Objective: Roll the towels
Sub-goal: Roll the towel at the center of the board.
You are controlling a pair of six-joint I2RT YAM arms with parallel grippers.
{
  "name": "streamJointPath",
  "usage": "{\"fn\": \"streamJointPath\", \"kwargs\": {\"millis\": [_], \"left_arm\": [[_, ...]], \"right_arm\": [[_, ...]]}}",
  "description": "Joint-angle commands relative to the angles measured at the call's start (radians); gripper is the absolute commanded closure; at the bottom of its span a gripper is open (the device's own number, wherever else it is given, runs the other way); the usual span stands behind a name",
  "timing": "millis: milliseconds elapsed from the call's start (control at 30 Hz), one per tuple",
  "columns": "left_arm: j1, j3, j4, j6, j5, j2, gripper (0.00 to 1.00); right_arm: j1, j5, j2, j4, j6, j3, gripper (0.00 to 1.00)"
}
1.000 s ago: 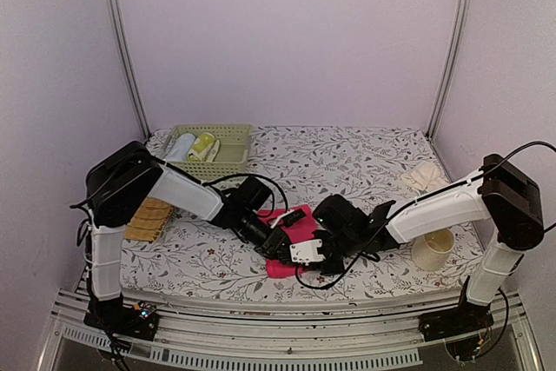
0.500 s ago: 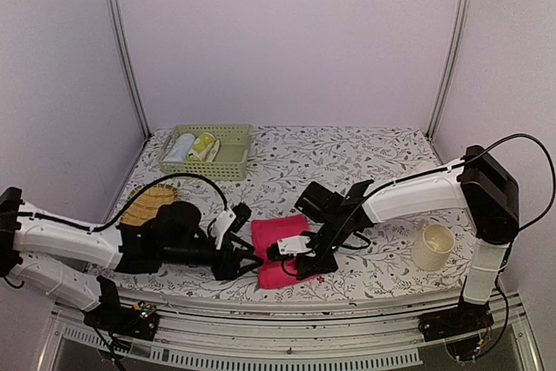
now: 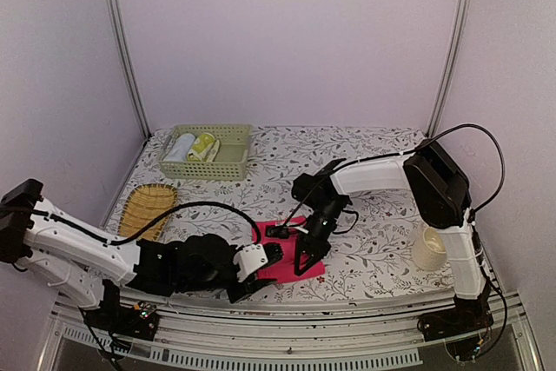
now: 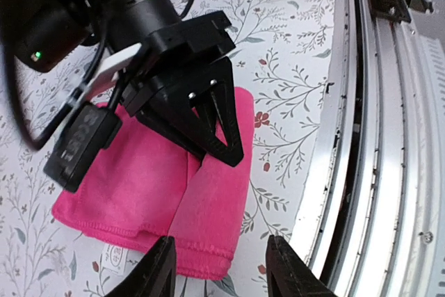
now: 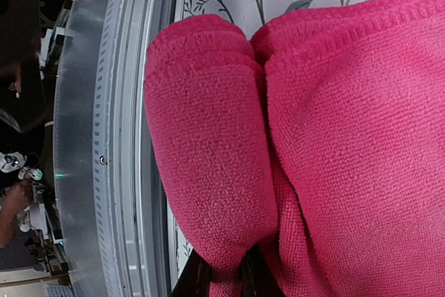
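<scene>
The left gripper is held raised at the near edge of the table. Its jaws stand roughly half apart with nothing gripped. The end of the pink towel reaches to about the line of its fingertips; whether cloth and fingers touch I cannot tell.

The towel lies folded flat on the floral table, close to the front rail. A raised, rolled-over ridge runs along the side nearest that rail. The right gripper comes down onto this ridge from above, its jaws closed to a narrow pinch on the doubled cloth. Its own camera shows plush terry bunched between the dark fingers.

The towel looks light, thick-piled and limp. It should grip easily without slipping, but it has no stiffness and would likely sag open wherever it is let go. The ridge itself seems the best hold, taken near both ends so the roll stays even.

Farther off stand a cream mug to the right, a straw mat to the left, and a green basket at the back.
</scene>
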Motion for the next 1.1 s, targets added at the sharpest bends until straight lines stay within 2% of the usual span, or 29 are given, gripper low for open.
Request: {"fn": "streamJointPath", "kwargs": {"millis": [0,200,300,467,600,667,700,733,833,967,1067], "left_arm": [[-0.020,0.136,-0.077,0.167,-0.075,0.163,0.51],[-0.020,0.258,-0.090,0.280,-0.068,0.374,0.48],[-0.020,0.298,-0.116,0.304,-0.085,0.447,0.51],[-0.020,0.335,-0.141,0.314,-0.141,0.524,0.58],[-0.018,0.352,-0.164,0.318,-0.154,0.556,0.74],[-0.016,0.358,-0.182,0.308,-0.129,0.552,0.80],[-0.012,0.363,-0.194,0.299,-0.114,0.550,0.83],[-0.007,0.368,-0.210,0.287,-0.096,0.547,0.85],[0.014,0.388,-0.262,0.244,-0.039,0.524,0.90],[0.058,0.411,-0.305,0.168,0.099,0.490,0.92],[0.111,0.447,-0.362,0.121,0.235,0.497,0.94]], "right_arm": [[-0.006,0.010,0.097,-0.113,-0.003,0.021,0.96],[-0.014,0.000,0.155,-0.119,-0.001,0.035,0.95],[-0.017,0.001,0.150,-0.116,-0.003,0.025,0.95],[-0.022,-0.009,0.140,-0.101,-0.004,0.002,0.95],[-0.031,-0.031,0.118,-0.111,-0.012,-0.004,0.91],[-0.046,-0.045,0.048,-0.121,-0.027,-0.012,0.83],[-0.054,-0.053,0.007,-0.130,-0.044,-0.019,0.74],[-0.065,-0.058,-0.039,-0.131,-0.058,-0.029,0.68],[-0.105,-0.068,-0.202,-0.157,-0.104,-0.070,0.57],[-0.164,-0.038,-0.399,-0.087,-0.082,-0.157,0.56],[-0.183,0.053,-0.564,0.096,0.026,-0.275,0.56]]}}
